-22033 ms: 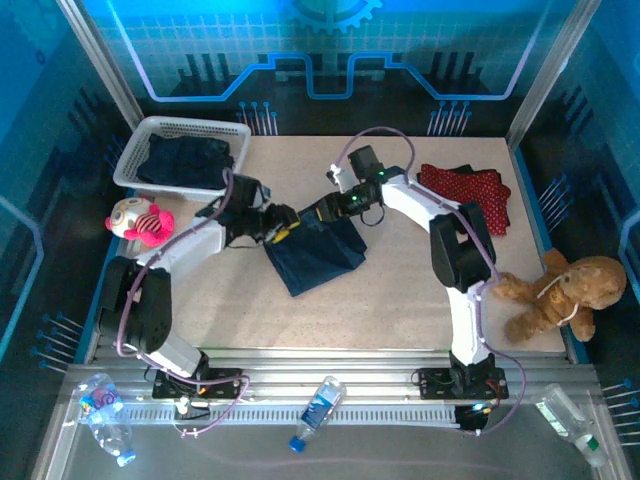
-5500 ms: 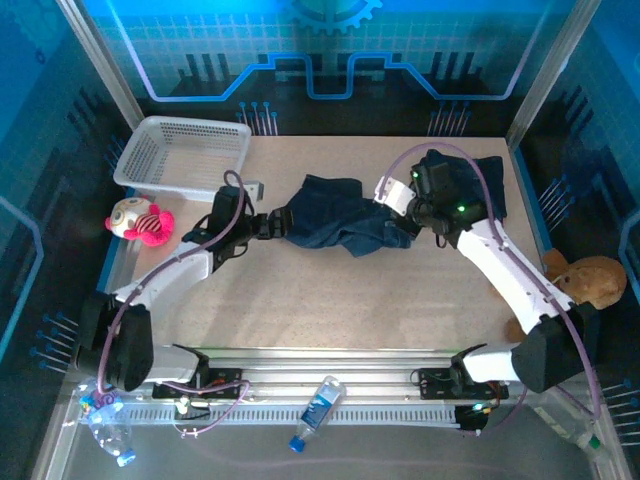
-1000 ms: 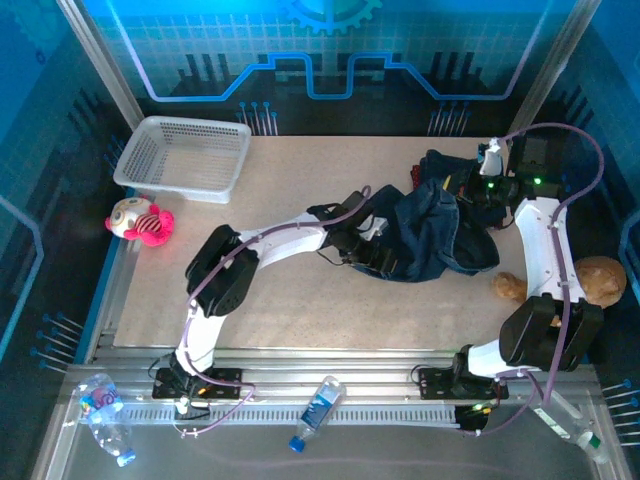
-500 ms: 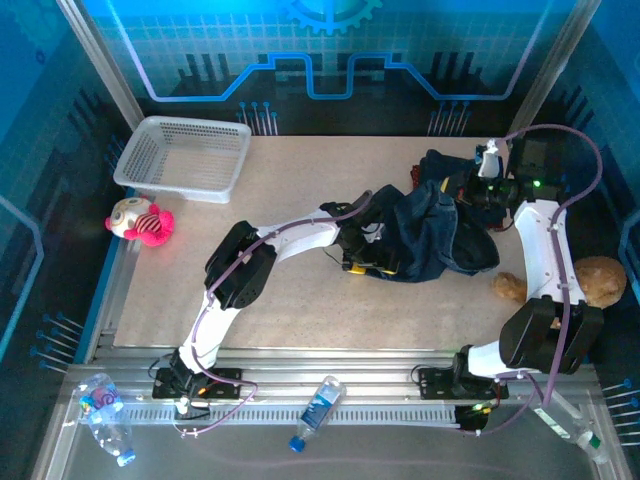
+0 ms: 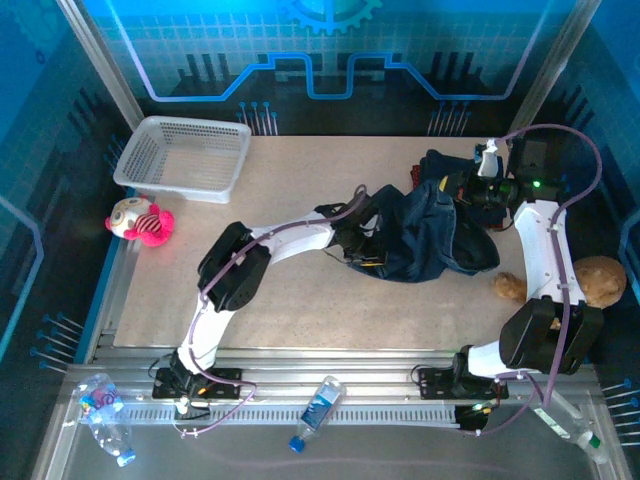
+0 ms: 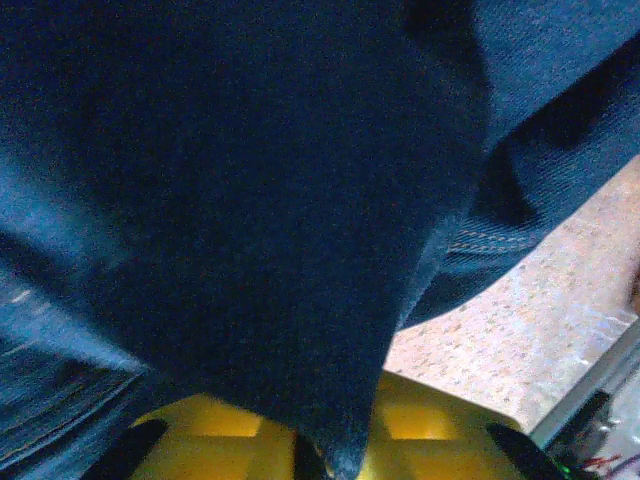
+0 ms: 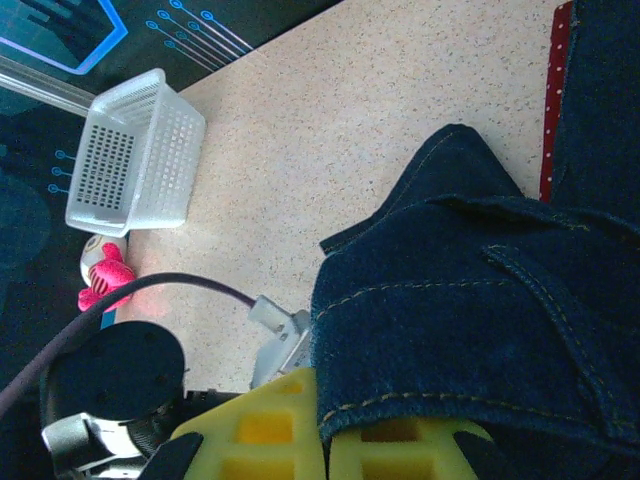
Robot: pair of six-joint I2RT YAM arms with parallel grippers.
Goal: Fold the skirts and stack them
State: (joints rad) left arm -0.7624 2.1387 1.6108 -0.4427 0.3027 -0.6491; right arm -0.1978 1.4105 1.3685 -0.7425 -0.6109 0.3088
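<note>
denim skirt (image 5: 435, 235): bunched, unfolded, right-centre of table (image 5: 280, 300), touching red skirt (image 7: 556, 100) | left claw (image 6: 320, 450): pinched on a hanging fold | right claw (image 7: 325, 428): clamped on the hem | progress: this skirt's folding and stacking still to do

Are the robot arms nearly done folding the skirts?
Nearly there, I think. Done: the white basket is empty, and a red skirt lies under a dark skirt at the far right. In hand: one denim skirt, crumpled, pinched by the left jaws and the right jaws. Left: fold it and lay it on those two.
</note>
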